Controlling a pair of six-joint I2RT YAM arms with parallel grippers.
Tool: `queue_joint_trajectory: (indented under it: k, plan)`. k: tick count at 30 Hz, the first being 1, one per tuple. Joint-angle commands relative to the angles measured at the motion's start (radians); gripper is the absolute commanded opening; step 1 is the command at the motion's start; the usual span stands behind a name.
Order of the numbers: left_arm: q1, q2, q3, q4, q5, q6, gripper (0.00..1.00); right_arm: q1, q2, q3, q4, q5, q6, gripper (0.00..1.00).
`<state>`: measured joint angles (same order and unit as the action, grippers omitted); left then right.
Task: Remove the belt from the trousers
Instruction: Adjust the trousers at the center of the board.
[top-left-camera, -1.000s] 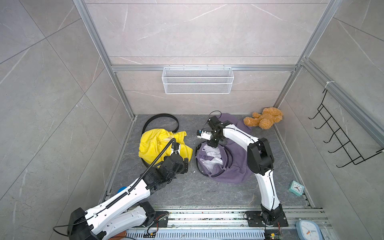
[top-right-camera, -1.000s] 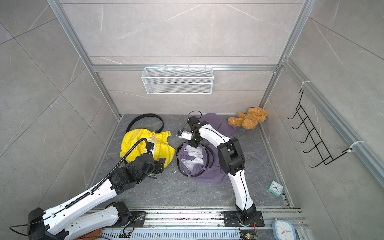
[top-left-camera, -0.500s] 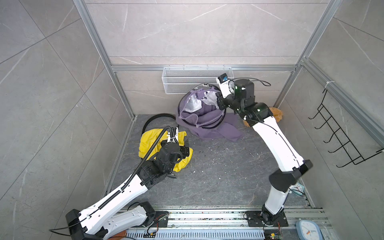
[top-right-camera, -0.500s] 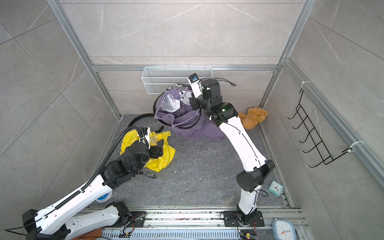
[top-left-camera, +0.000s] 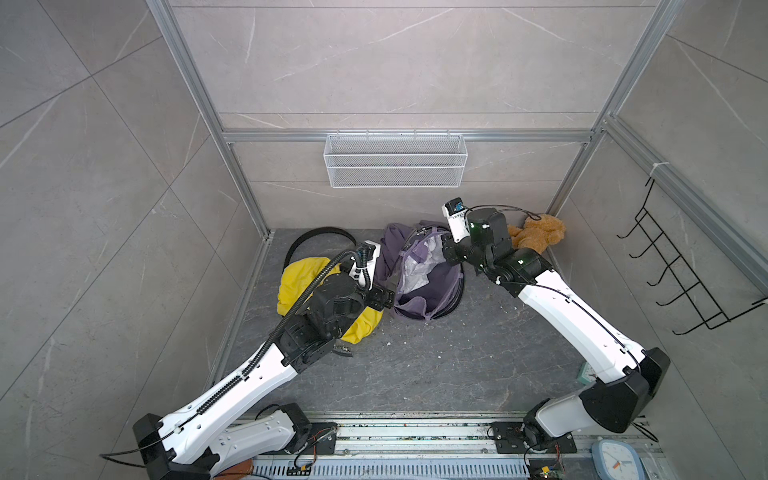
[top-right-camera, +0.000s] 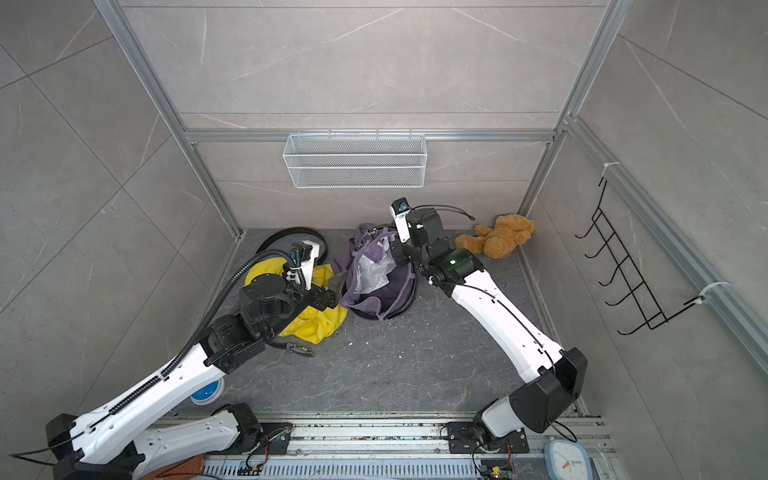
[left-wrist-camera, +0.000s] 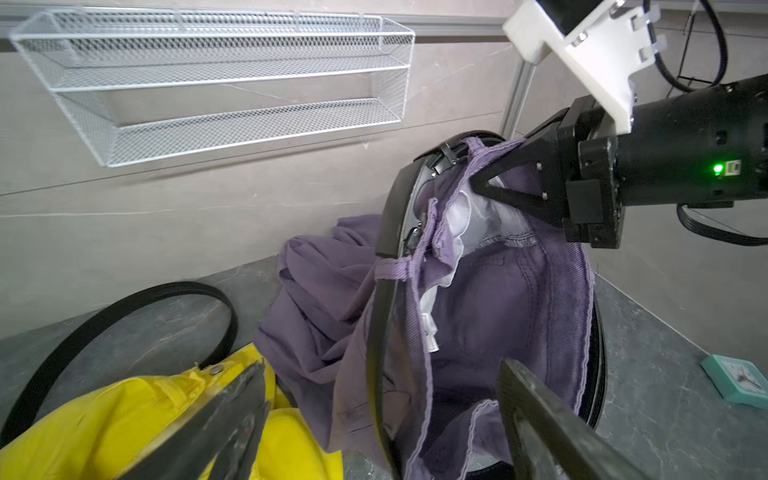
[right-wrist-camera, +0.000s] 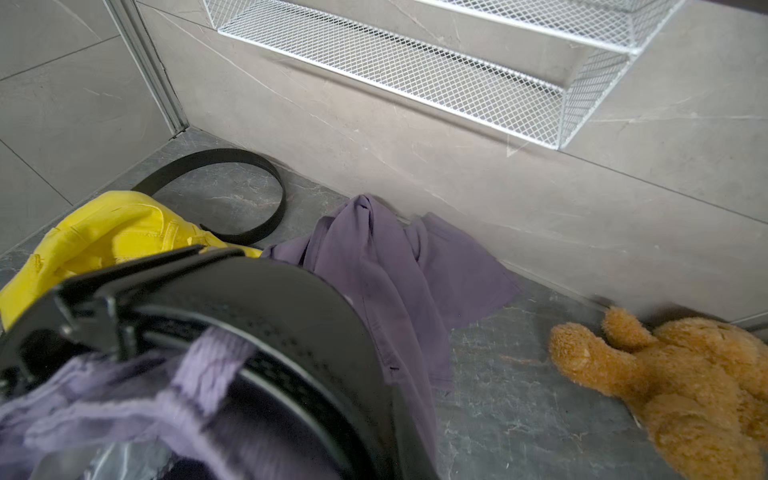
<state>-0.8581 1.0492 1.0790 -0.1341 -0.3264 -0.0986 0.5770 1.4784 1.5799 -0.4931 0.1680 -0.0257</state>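
Since the earlier frame: swung rightward with the left claw (top-left-camera: 384, 298), now spread wide and empty just beside the waistband (left-wrist-camera: 519, 240); brought the purple trousers (top-left-camera: 432, 274) down from up by the wire basket (top-left-camera: 395, 166) to the middle of the table's (top-left-camera: 415, 365) far edge. Hanging there mouth open, legs trailing on the table, with the black belt (left-wrist-camera: 376, 349) threaded through a loop. Pinched at the waistband's far side by the right claw (left-wrist-camera: 473, 185), clenched tight. Looks barely begun: no loop visibly cleared; remains to seize the belt and draw it out.

Robot test cell, grey tiled walls (top-left-camera: 395, 62), aluminium frame (top-left-camera: 407, 136), wire basket (top-left-camera: 395, 166)
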Motion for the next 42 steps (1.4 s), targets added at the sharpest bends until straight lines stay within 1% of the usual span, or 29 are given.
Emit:
queue_joint_trajectory:
  k: [1,4,6,7,10,13,15,21,25,30,36,42]
  plan:
    - [-0.006,0.049,0.037,0.053,0.019,-0.013,0.9,0.026,-0.093,0.018,0.123,0.013,0.063,0.0]
    - [-0.004,0.078,0.032,0.074,-0.043,0.004,0.9,0.042,-0.104,0.02,0.117,0.018,0.056,0.0]
    - [-0.005,0.069,0.02,0.08,-0.096,0.02,0.9,0.046,-0.112,0.023,0.108,0.017,0.05,0.0]
    - [-0.006,0.051,0.009,0.095,-0.105,0.027,0.89,0.047,-0.114,0.026,0.102,0.013,0.047,0.0]
    - [-0.005,-0.003,-0.002,0.11,-0.047,0.057,0.87,0.045,-0.119,0.033,0.081,0.007,0.04,0.0]
    - [-0.007,-0.024,0.018,0.072,0.014,0.073,0.86,0.045,-0.119,0.033,0.074,0.006,0.036,0.0]
    - [-0.009,-0.033,0.019,0.051,0.027,0.092,0.86,0.046,-0.119,0.031,0.074,0.007,0.035,0.0]
    - [-0.009,-0.012,0.027,-0.013,-0.008,0.131,0.84,0.047,-0.125,0.038,0.075,0.001,0.029,0.0]
    - [-0.009,0.028,0.05,-0.041,-0.046,0.114,0.78,0.046,-0.127,0.054,0.07,-0.004,0.025,0.0]
    - [-0.01,-0.002,0.016,0.007,-0.08,0.108,0.7,0.046,-0.13,0.052,0.061,-0.002,0.02,0.0]
    - [-0.009,-0.057,-0.012,0.025,-0.046,0.116,0.65,0.046,-0.127,0.048,0.059,0.001,0.015,0.0]
    - [-0.009,-0.024,0.004,-0.014,-0.039,0.103,0.65,0.046,-0.129,0.049,0.067,-0.008,0.021,0.0]
